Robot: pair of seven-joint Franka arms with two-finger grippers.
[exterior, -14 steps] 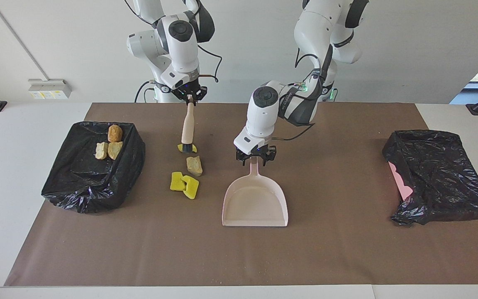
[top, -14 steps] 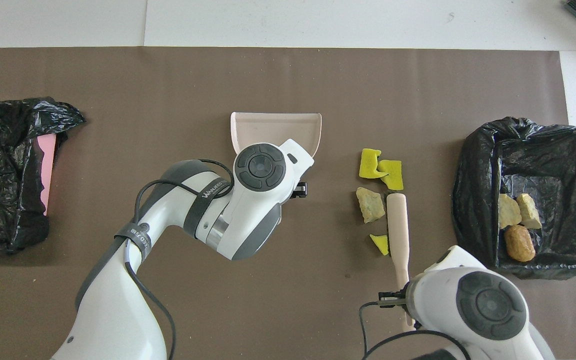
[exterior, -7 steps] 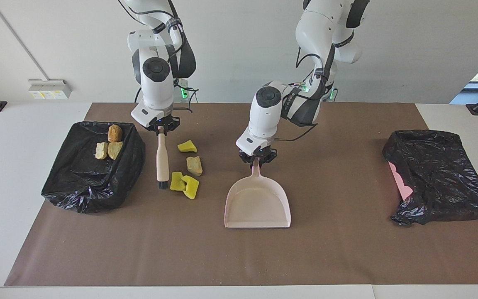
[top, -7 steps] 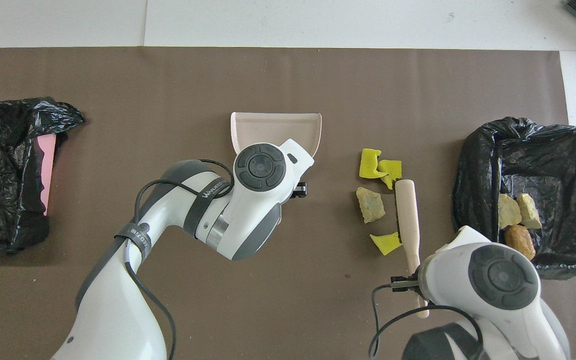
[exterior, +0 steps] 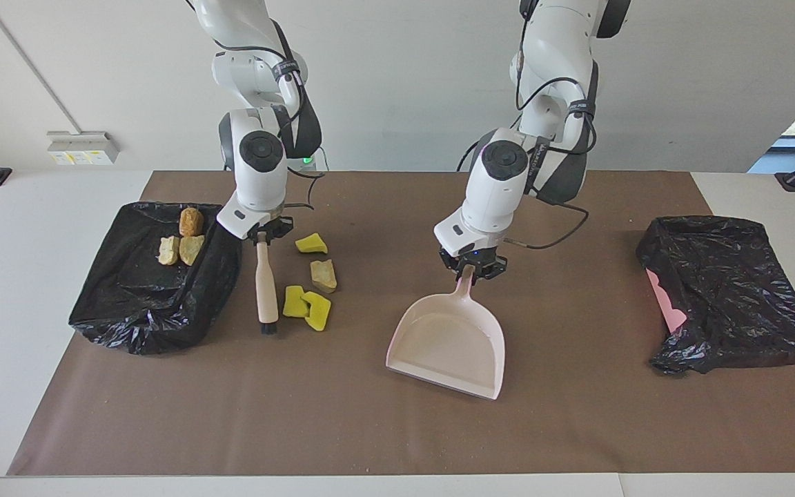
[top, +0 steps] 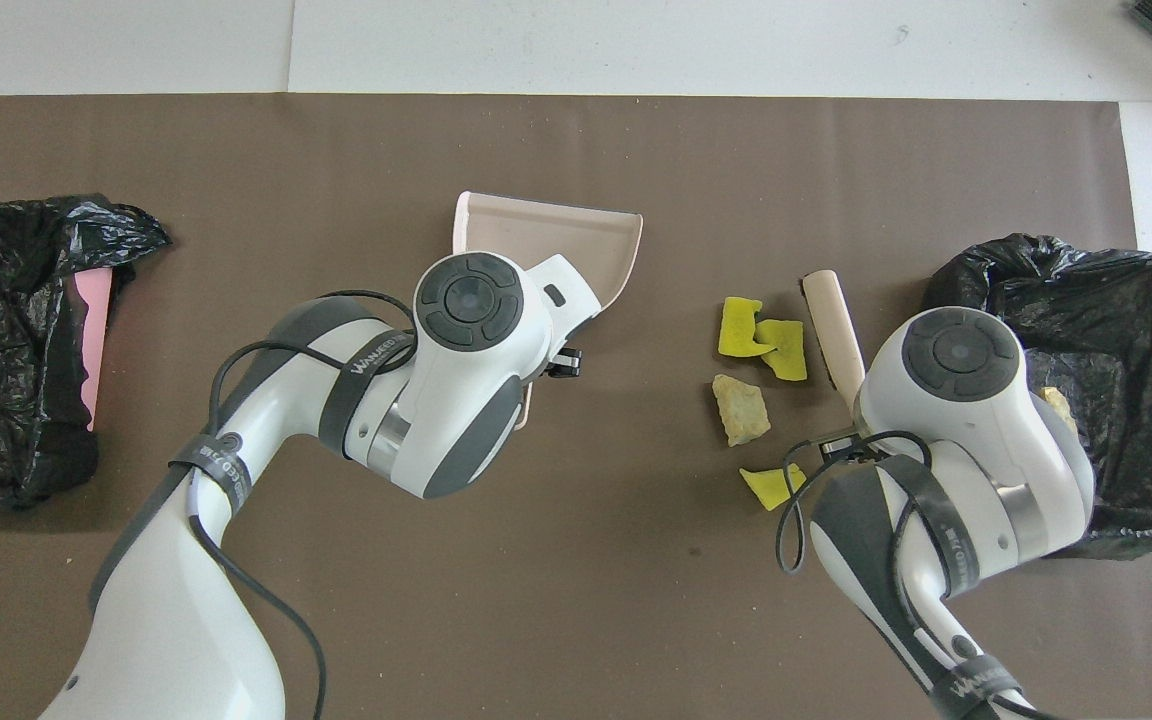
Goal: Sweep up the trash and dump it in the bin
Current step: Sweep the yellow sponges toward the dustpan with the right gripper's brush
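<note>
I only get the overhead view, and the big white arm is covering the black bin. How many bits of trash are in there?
Observer: Three lumps lie in the bin, at its end nearer the robots.
Operator: Is the arm by the bin really holding the brush?
Observer: Yes. The right gripper is shut on the top of the brush, whose bristles point down beside the yellow pieces.
Operator: And who has the dustpan?
Observer: The left gripper is shut on the tip of the dustpan handle.
</note>
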